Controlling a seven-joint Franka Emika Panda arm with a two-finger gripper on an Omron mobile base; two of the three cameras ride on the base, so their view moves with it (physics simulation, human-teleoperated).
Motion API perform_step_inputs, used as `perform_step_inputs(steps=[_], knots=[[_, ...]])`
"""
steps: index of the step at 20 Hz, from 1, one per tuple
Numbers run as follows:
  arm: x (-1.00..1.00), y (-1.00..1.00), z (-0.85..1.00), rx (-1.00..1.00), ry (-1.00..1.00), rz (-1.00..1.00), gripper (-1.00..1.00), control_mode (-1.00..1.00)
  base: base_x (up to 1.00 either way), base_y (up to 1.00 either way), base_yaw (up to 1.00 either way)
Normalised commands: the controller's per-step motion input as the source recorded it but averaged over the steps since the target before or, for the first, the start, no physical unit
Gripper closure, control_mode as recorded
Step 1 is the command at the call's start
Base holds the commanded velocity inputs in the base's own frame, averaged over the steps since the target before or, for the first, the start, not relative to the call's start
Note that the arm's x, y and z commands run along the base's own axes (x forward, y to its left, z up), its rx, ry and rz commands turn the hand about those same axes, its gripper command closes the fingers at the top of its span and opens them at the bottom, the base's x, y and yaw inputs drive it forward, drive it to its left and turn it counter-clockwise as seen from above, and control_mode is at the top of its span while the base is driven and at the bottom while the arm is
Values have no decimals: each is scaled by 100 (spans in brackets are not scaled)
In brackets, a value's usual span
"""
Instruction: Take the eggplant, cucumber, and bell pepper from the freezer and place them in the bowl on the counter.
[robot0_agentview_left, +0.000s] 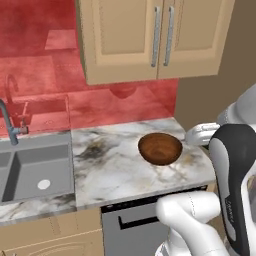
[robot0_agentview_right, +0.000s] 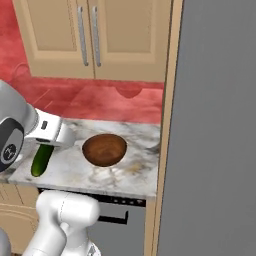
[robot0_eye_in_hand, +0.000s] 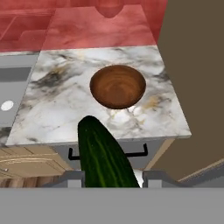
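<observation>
Showing cucumber gripper-held, hand view

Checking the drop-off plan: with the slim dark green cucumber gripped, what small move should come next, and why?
Probably carry the slim dark green cucumber forward over the round dark brown wooden bowl. The gripper holds it short of the white-grey marble counter edge, and the bowl looks empty.

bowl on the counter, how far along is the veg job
Nothing looks delivered yet: the bowl on the counter shows only its bare brown inside. In hand: the tool is shut on the cucumber, held short of the bowl in the hand view. Left: dropping the cucumber in, then fetching the eggplant and bell pepper from the freezer, whose grey door fills the right of the right base view.
</observation>
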Motion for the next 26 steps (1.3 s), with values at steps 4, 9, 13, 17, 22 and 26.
perform_step_inputs(steps=[4, 9, 13, 17, 22, 26], knots=[[0, 0, 0, 0, 0, 0, 100, 100, 38, 0, 1], [0, 0, 0, 0, 0, 0, 100, 100, 46, 0, 1], [49, 0, -4, 0, 0, 4, 100, -100, 16, 0, 1], [70, 0, -19, 0, 1, 7, 100, -100, 0, 0, 0], [96, 0, -55, 0, 4, 4, 100, -100, 0, 0, 0], [97, 0, -76, 0, 2, 3, 100, -100, 0, 0, 0]])
